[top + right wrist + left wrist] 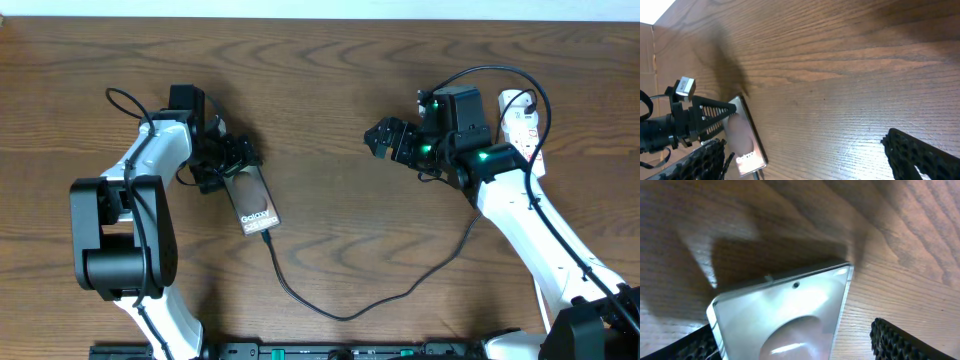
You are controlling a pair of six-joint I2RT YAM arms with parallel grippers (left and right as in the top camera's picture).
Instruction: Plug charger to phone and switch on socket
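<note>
Wooden worktop (330, 120): phone (252, 203) lying between spread left fingers (905, 342), charger (340, 305) trailing from its far end, socket (520, 115) behind spread, empty right fingers (925, 155); risk: an arm snagging charger, pulling it loose.

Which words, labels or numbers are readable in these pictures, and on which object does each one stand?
"Galaxy": white, on the screen of the phone, overhead view.
The line beneath it: too small to read.
Same text in the right wrist view: blurred.
Small marks on the socket: too small to read.
</note>
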